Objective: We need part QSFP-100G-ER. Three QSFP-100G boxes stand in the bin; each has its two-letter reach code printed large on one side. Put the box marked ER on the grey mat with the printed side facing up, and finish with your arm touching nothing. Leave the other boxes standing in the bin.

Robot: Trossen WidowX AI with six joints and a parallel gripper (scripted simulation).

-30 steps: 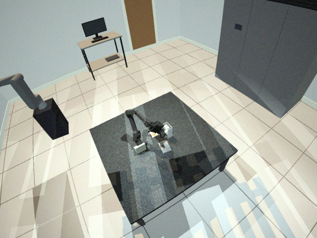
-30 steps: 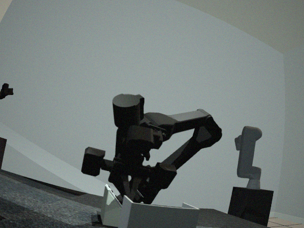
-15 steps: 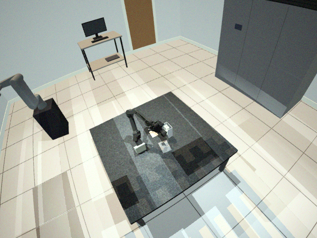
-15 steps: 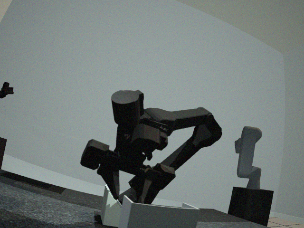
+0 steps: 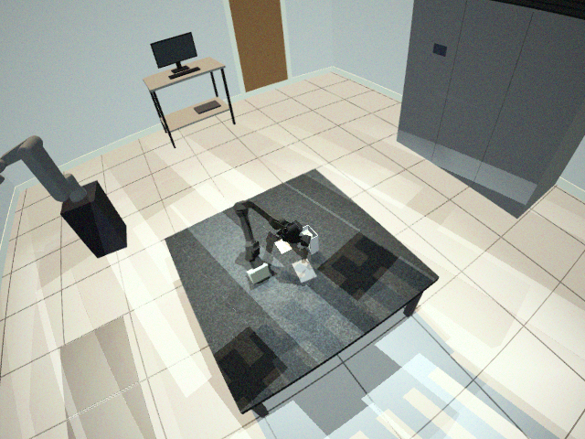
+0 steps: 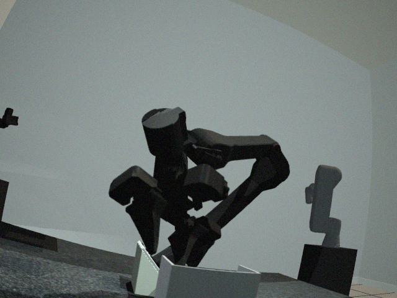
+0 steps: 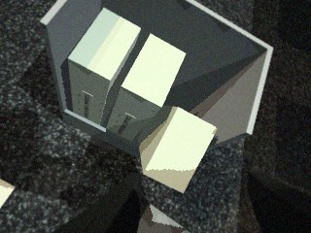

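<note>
- The claw (image 5: 304,253) (image 6: 168,256) (image 7: 193,181) is hanging over the bin (image 5: 313,243) (image 6: 208,282) (image 7: 260,92), its fingers standing partly open and gripping nothing.
- Two boxes, the outer one (image 7: 104,46) and the middle one (image 7: 153,70), are standing side by side in the bin.
- The third box (image 7: 180,146) is sitting askew near the bin's low front (closest to the fingers).
- The ER box is being one of these three; which, I cannot tell.
</note>
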